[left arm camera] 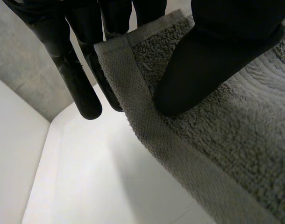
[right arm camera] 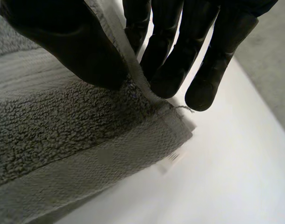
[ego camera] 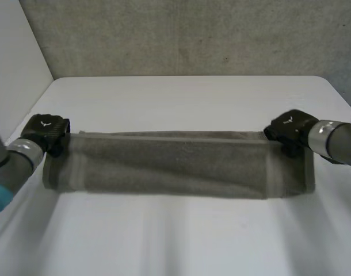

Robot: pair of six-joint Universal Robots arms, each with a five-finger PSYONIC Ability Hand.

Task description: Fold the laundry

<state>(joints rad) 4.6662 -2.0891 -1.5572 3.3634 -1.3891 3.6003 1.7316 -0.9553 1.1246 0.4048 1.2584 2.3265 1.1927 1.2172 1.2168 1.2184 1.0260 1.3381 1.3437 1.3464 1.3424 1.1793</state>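
- Currently a grey terry towel [ego camera: 175,164] lies across the middle of the white table [ego camera: 181,241] as a long, narrow strip, folded lengthwise, running from the left hand to the right hand.
- Its far long edge runs straight between the two hands; its near long edge rests flat on the table.
- Left hand [ego camera: 46,131]: at the far corner of the towel's left end, with the grey forearm coming in from the near left side.
- Left wrist view: the thumb [left arm camera: 212,65] presses down on the towel's pile just inside the woven hem band [left arm camera: 133,88]. The fingers [left arm camera: 81,88] are straight and sit on the other side of that hem, so the corner is pinched between thumb and fingers.
- Right hand [ego camera: 289,129]: at the far corner of the towel's right end, with its arm entering from the right side of the table.
- Right wrist view: the thumb lies on top of the towel and the fingers are close against the hem's outer side, so the towel's edge is clamped between them.
- A small white label [right arm camera: 173,159] sticks out from under the towel's corner, just beyond the right hand's fingertips, and lies on the table.
- The towel's right end reaches nearer to the camera than the right hand does; the left end likewise slopes down from the left hand towards the camera.
- A grey textured wall [ego camera: 181,34] stands behind the table's far edge.
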